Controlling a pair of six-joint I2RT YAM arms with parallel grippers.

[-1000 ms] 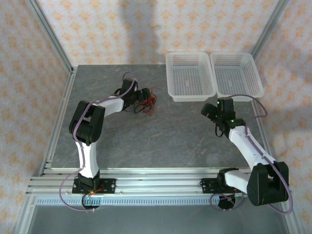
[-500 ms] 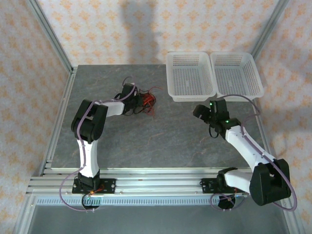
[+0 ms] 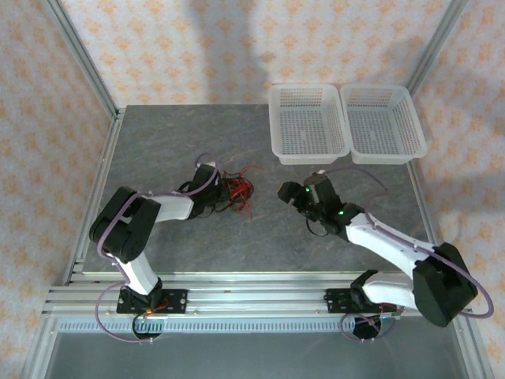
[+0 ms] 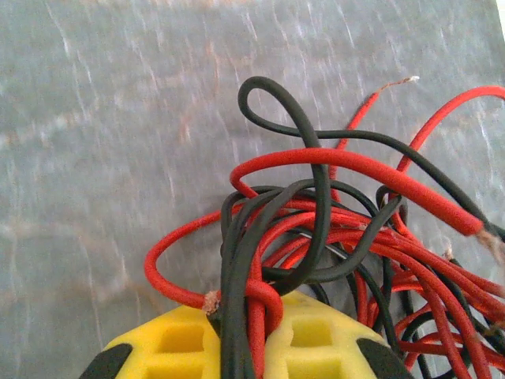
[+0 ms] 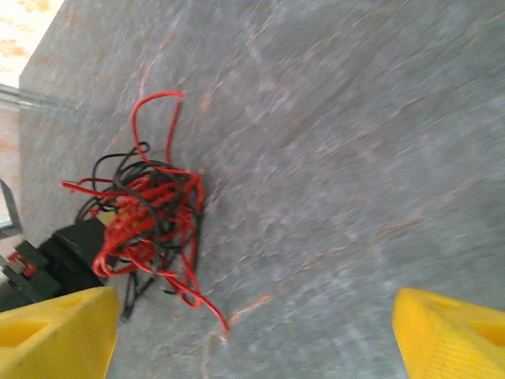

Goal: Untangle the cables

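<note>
Cables (image 3: pixel 237 192) — light, springy red-and-black clump on worktop (image 3: pixel 173 134), left of centre. Left tool (image 4: pixel 245 325) pinched shut on several strands; right tool (image 5: pixel 252 332) gapes wide, empty, nearby — likely best taking one loose red end.

Two white mesh baskets, the left basket (image 3: pixel 311 160) and the right basket (image 3: pixel 388 157), sit side by side at the far right of the grey, stone-patterned desk (image 3: pixel 260 233). Orange-patterned wallpaper (image 3: pixel 173 55) covers the walls; aluminium rails (image 3: pixel 252 296) run along the near edge.
</note>
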